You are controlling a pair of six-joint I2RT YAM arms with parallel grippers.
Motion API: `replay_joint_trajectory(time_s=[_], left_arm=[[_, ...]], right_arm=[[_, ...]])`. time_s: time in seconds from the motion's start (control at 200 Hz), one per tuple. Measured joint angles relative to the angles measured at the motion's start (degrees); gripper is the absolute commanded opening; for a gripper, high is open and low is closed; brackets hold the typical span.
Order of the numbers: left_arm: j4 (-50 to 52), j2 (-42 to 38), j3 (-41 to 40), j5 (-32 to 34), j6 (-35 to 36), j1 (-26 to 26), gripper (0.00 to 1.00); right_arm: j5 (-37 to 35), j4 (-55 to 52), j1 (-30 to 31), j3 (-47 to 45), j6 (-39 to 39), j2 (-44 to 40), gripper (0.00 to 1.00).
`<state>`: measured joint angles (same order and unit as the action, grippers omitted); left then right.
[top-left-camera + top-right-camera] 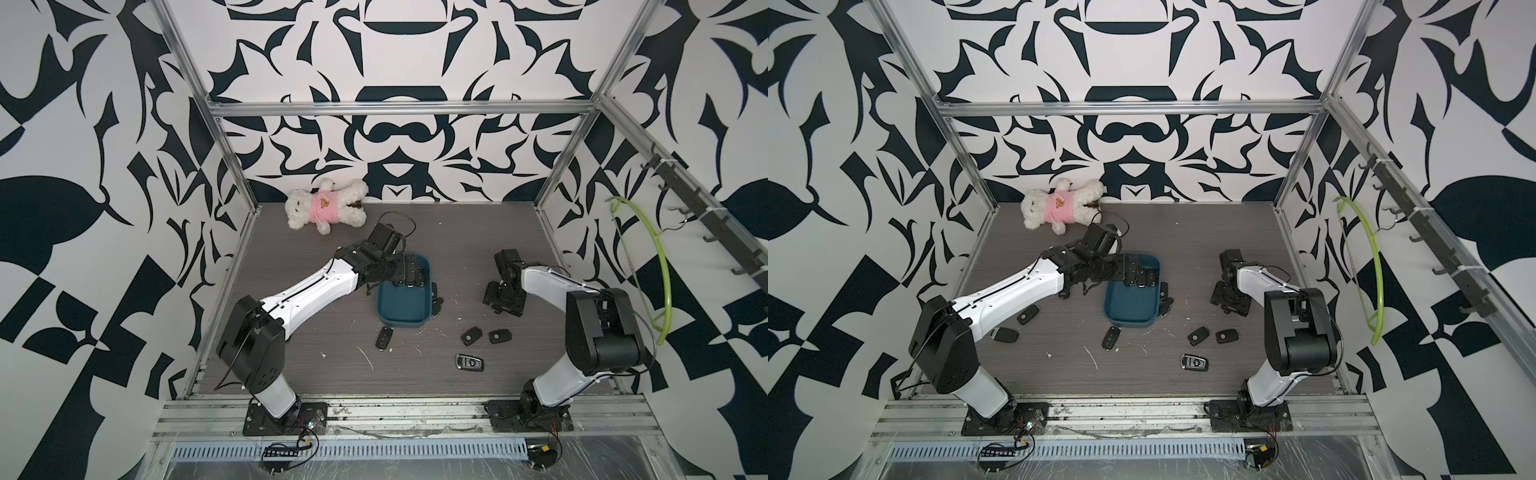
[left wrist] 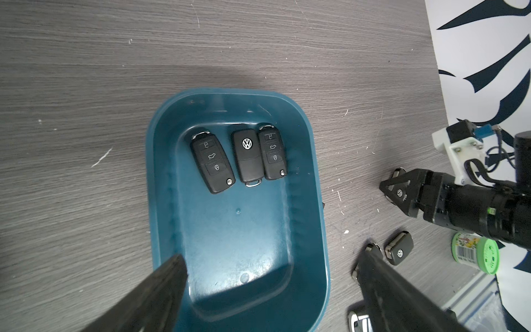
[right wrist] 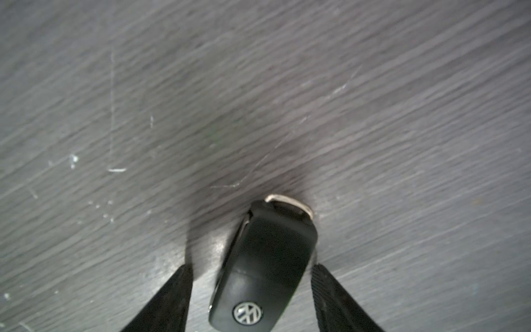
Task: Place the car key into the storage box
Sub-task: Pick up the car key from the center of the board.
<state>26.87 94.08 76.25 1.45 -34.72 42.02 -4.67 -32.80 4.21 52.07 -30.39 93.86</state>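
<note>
The dark teal storage box (image 1: 401, 309) (image 1: 1129, 305) sits mid-table. In the left wrist view its floor (image 2: 238, 230) holds three black car keys (image 2: 212, 163) (image 2: 248, 155) (image 2: 273, 155) side by side at the far end. My left gripper (image 2: 271, 267) hangs open above the box with nothing between its fingers. My right gripper (image 1: 503, 305) (image 3: 250, 270) is down at the table right of the box. Its fingers straddle a black car key (image 3: 267, 264) with a round logo. One finger is close against the key and a gap shows at the other.
Several more keys lie on the table: one in front of the box (image 1: 384, 337), two to the right (image 1: 471, 334) (image 1: 498, 336), a silver-trimmed one (image 1: 469, 361), and two under the left arm (image 1: 1027, 314) (image 1: 1005, 334). A plush bear (image 1: 326, 203) lies at the back.
</note>
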Motion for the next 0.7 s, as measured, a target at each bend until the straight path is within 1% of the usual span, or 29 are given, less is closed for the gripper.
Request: replay_joint_trajectory(time_s=[0.035, 0.1, 0.175, 0.245, 0.26, 0.495, 0.55, 0.7], left_arm=[[0.0, 0.0, 0.0, 0.02, 0.0, 0.0, 0.99], [0.0, 0.0, 0.0, 0.07, 0.0, 0.0, 0.99], [0.02, 0.0, 0.0, 0.11, 0.0, 0.0, 0.99], [0.02, 0.0, 0.0, 0.22, 0.0, 0.0, 0.99], [0.02, 0.0, 0.0, 0.22, 0.02, 0.0, 0.99], [0.22, -0.17, 0.0, 1.33, -0.07, 0.0, 0.99], [0.28, -0.39, 0.0, 2.01, -0.22, 0.0, 0.99], [0.39, -1.81, -0.07, 4.57, -0.66, 0.0, 0.99]], right_arm=[[0.04, 0.11, 0.0, 0.13, -0.24, 0.09, 0.62], [0.24, 0.5, 0.0, 0.22, -0.61, 0.31, 0.52], [0.37, 0.79, 0.0, 0.24, -0.9, 0.37, 0.5], [0.35, 0.76, 0.0, 0.24, -0.92, 0.37, 0.36], [0.42, 0.79, 0.0, 0.24, -1.4, 0.37, 0.35], [0.04, 0.07, 0.87, 0.24, -1.2, -0.5, 0.34], [-0.28, -0.68, 1.9, 0.33, -1.27, -1.46, 0.3], [-1.14, -3.74, 6.25, 3.04, -1.77, -4.59, 0.29]])
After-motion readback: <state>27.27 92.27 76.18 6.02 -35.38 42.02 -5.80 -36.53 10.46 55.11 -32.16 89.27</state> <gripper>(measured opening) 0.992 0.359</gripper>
